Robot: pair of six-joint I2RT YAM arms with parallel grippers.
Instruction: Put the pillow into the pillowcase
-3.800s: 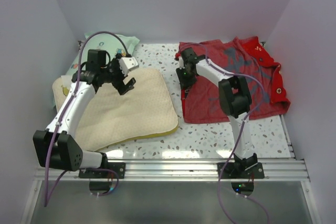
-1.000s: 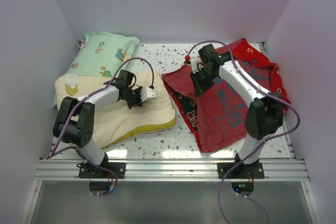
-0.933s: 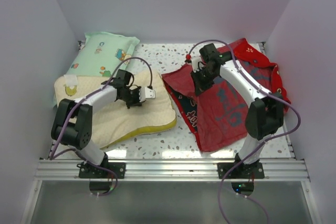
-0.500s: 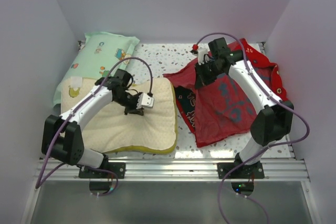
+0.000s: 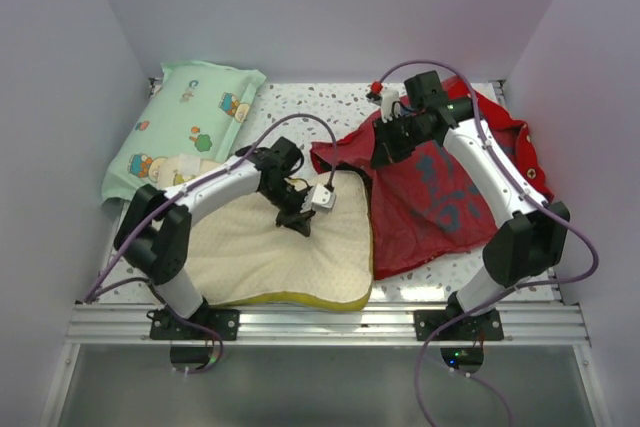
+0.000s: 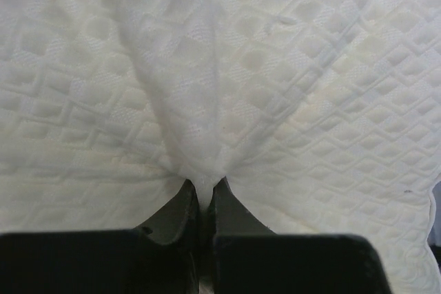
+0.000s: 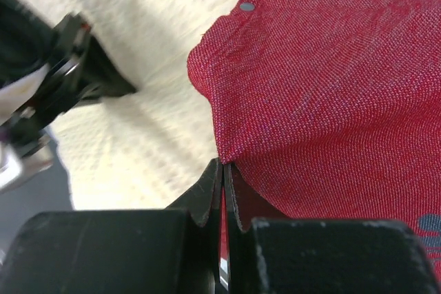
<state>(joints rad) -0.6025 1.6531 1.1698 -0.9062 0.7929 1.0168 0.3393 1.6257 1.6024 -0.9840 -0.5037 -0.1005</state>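
Cream pillow (image 5: 270,257) lies near-left on the tabletop (image 5: 320,107), its right edge meeting the red pillowcase (image 5: 440,197). Left pincer (image 6: 203,187) clamps a fold of pillow cover, and right pincer (image 7: 224,164) pinches the case's lifted edge. Insertion seems barely begun: the pillow needs sliding rightward under that edge.

Overhead view facing down, wrist close-ups, all sharing pillow (image 5: 262,263)

Pillow (image 5: 255,257), in L gripper (image 5: 297,224), now further right, edge against raised pillowcase (image 5: 445,207).
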